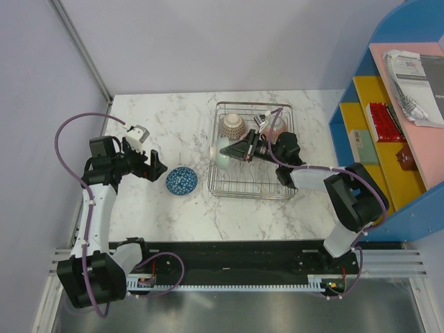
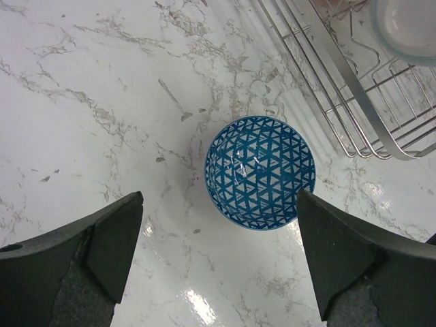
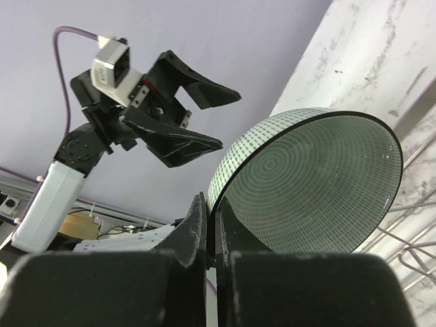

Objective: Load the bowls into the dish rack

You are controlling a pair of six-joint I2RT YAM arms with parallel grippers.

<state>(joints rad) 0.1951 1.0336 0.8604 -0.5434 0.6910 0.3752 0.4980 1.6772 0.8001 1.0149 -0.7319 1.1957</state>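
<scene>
right gripper [image 3: 212, 216] is pinched shut on the rim of a grey-green bowl [image 3: 310, 184], one finger inside the rim and one outside. The bowl is tipped up on edge, and the right wrist view looks straight into its dotted, ringed inside. From the top view it hangs over the left part of the dish rack [image 1: 243, 182]; can't tell if it's touching the wires. left gripper [image 1: 158, 165] is spread wide with nothing in it, hovering over the marble table [image 1: 159, 125] well left of the rack and pointed at the blue bowl [image 2: 260, 172]. In the left wrist view that bowl shows in the gap between the two fingers [image 2: 102, 252], clear of both. The blue bowl is upright on the table with its triangle-pattern inside facing up. It's near the rack's near-left corner, outside it, with a strip of bare marble between them. Already in the rack: an upside-down bowl [image 1: 234, 125] at the far-left corner, with a brown-patterned side and its pale ringed base up. There's also a reddish bowl [image 1: 279, 123] toward the far right, partly hidden behind the right wrist, so I can't tell how it's seated. A blue shelf unit [image 1: 416, 17] stands off the table's right edge.
</scene>
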